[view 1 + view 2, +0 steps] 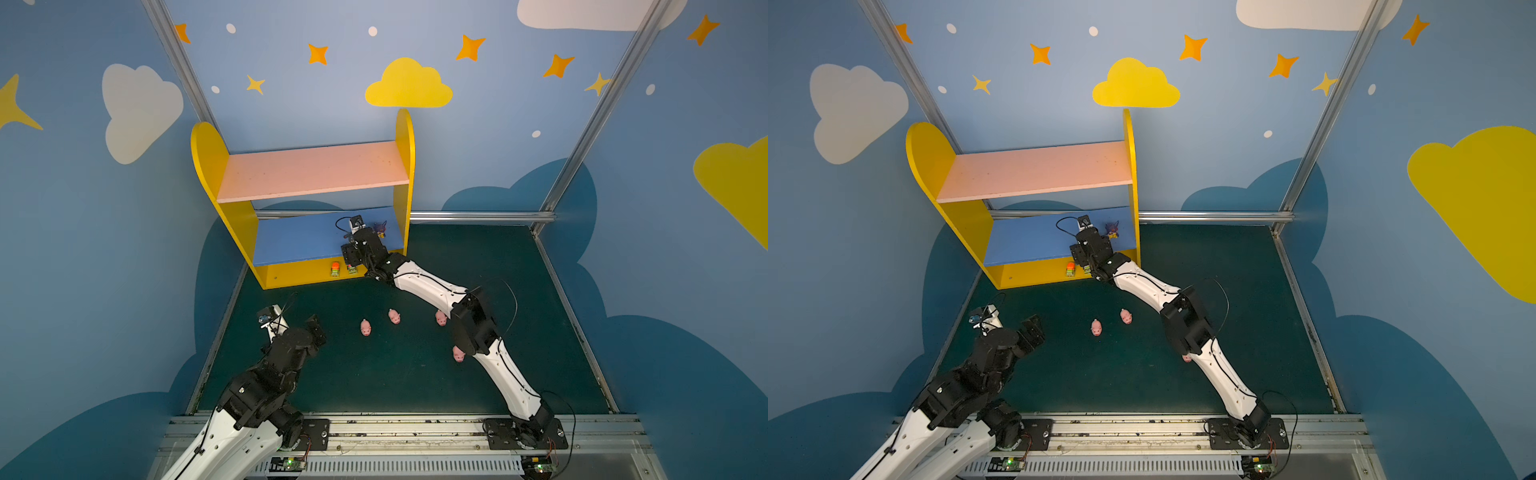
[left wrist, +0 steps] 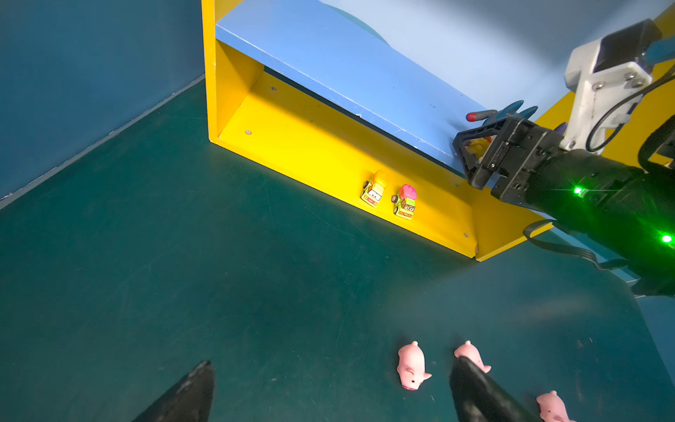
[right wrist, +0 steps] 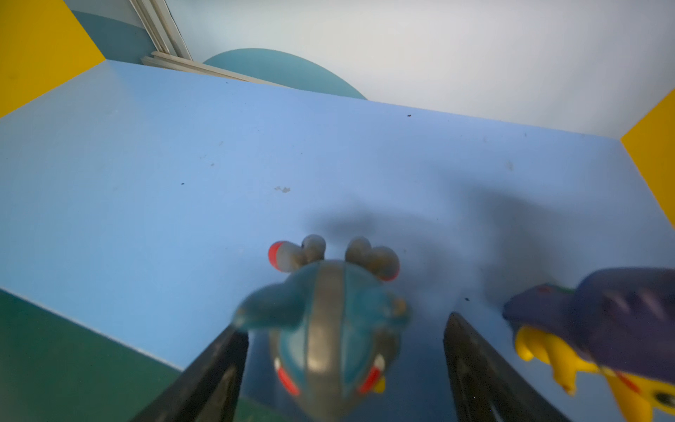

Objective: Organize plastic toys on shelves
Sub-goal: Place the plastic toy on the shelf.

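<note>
Right fingers [image 3: 475, 365]: spread wide, gripping nothing; a gap shows beside the toy between them.
Blue-headed figure [image 3: 328, 329]: between those fingers on the blue lower board [image 3: 182, 164], lower centre of the right wrist frame.
Purple-headed figure [image 3: 602, 321]: just beside it on the same board, lower right of that frame.
Cars: orange-topped car [image 2: 374, 188] and pink-topped car [image 2: 405, 201], side by side on the yellow base [image 2: 310, 139] of the shelves [image 1: 208, 158].
Pigs [image 1: 365, 327]: four, scattered on the green bench [image 1: 374, 386], around the centre of a top view.
Left fingers [image 2: 182, 394]: fully apart, holding nothing, over the bench, lower left in both top views.

Prob. robot lab cell: alu frame [image 1: 478, 216], cloud/star wall panels [image 1: 498, 124], base rail [image 1: 415, 428].
</note>
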`<state>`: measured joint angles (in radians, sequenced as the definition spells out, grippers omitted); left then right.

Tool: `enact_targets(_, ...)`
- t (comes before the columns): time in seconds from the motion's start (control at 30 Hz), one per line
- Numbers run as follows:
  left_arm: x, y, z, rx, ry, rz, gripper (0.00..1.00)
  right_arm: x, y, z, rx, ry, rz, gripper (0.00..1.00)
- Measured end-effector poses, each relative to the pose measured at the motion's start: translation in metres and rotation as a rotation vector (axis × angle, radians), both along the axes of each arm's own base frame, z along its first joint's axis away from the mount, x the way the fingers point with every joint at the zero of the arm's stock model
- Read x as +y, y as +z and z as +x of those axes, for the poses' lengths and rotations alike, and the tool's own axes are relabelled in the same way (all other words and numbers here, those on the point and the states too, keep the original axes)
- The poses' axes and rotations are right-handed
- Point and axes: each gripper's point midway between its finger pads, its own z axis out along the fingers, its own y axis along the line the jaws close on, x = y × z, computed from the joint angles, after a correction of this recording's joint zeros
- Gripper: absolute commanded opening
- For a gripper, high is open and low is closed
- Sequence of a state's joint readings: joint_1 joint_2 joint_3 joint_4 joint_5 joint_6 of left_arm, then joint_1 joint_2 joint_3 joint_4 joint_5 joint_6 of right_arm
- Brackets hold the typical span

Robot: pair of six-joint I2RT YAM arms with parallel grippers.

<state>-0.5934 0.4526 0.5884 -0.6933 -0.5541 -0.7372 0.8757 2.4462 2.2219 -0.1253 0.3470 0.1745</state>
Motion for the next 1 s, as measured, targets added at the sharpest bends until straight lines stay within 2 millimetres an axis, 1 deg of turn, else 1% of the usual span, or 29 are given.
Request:
enact_targets(0.2, 0.001, 0.002, -0.001, -0.010, 0.000, -0.007, 1.00, -0.002, 0.028, -0.010, -0.019, 0.016, 0.035, 0.83)
enact_targets(0.47, 0.003, 0.001, -0.004, -0.006, 0.002, -0.005, 1.00, -0.007, 0.064, -0.032, -0.035, 0.044, 0.073, 0.84)
enact_targets(0.67, 0.006, 0.001, -0.008, -0.009, 0.008, -0.014, 1.00, -0.017, 0.076, -0.054, -0.021, 0.059, 0.082, 0.84)
enact_targets(0.77, 0.008, 0.002, -0.011, -0.013, 0.011, -0.023, 1.00, -0.025, 0.080, -0.071, -0.002, 0.068, 0.081, 0.84)
enact_targets(0.87, 0.007, 0.001, -0.012, -0.010, 0.009, -0.028, 1.00, -0.038, 0.084, -0.092, 0.023, 0.074, 0.078, 0.84)
enact_targets(1.0, 0.003, -0.002, -0.011, 0.010, -0.009, -0.037, 1.00, -0.070, 0.090, -0.135, 0.051, 0.074, 0.061, 0.84)
